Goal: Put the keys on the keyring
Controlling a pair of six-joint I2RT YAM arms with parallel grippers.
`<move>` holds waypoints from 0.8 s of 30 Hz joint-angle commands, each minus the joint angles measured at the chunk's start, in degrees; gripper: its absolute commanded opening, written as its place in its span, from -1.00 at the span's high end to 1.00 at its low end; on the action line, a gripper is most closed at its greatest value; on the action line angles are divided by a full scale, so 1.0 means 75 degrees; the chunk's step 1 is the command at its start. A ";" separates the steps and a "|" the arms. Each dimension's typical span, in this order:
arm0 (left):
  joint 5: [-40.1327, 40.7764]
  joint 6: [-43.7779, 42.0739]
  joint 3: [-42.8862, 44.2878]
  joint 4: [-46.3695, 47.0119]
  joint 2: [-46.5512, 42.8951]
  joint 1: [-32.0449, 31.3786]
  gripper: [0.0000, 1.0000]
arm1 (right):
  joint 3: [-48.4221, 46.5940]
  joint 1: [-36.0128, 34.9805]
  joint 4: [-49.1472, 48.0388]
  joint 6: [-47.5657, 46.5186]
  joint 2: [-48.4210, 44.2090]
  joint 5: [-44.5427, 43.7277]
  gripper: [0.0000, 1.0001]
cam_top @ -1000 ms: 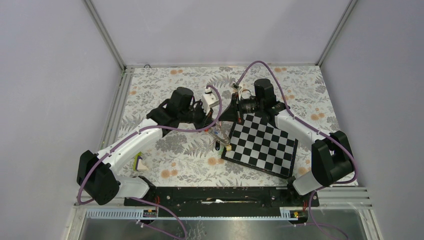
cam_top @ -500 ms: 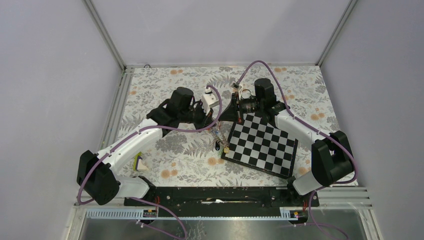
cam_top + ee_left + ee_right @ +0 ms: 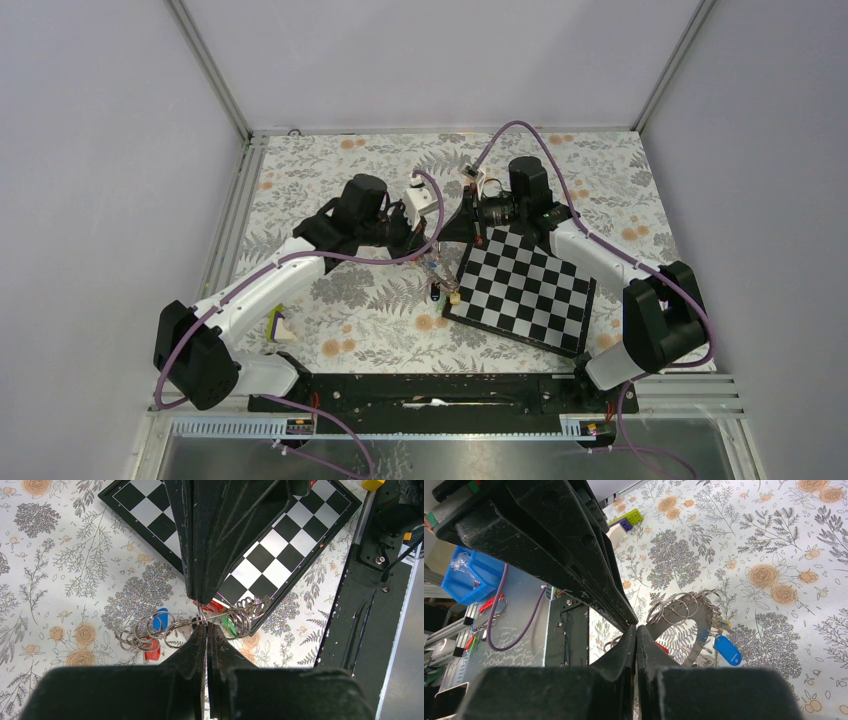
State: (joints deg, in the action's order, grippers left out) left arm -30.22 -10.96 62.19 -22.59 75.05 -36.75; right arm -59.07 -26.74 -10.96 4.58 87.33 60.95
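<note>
The keyring [image 3: 705, 599] is a large dark grey ring held in the air between my two grippers. In the left wrist view it shows edge-on as a thin bar [image 3: 235, 611]. Several small split rings hang on it with keys: a blue tag [image 3: 161, 619], red tags [image 3: 152, 652], a green one [image 3: 229, 626]. The blue tag [image 3: 727, 650] also shows in the right wrist view. My left gripper [image 3: 205, 624] is shut on the keyring's edge. My right gripper [image 3: 636, 627] is shut on a thin piece of metal close to the left one, at the keyring. In the top view the bunch [image 3: 440, 283] dangles below both grippers.
A black and white chessboard [image 3: 525, 290] lies tilted on the floral cloth right of the bunch. A small toy block [image 3: 280, 325] lies near the left arm's base. The black base rail [image 3: 370, 595] runs along the near table edge.
</note>
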 commanded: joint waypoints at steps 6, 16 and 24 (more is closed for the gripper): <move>-0.0440 -0.0074 0.0000 0.0587 -0.0326 -0.0033 1.00 | -0.0374 -0.0088 0.0114 -0.0247 0.0068 -0.0181 1.00; -0.0482 -0.0074 -0.0005 0.0587 -0.0303 -0.0030 1.00 | -0.0392 -0.0103 0.0102 -0.0202 0.0039 -0.0016 1.00; -0.0509 -0.0074 -0.0007 0.0588 -0.0297 -0.0033 1.00 | -0.0427 -0.0102 0.0079 -0.0142 0.0091 0.0157 1.00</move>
State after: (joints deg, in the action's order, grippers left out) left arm -30.68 -10.96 62.19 -22.61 75.05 -36.75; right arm -59.40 -26.74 -9.50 3.77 87.39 60.80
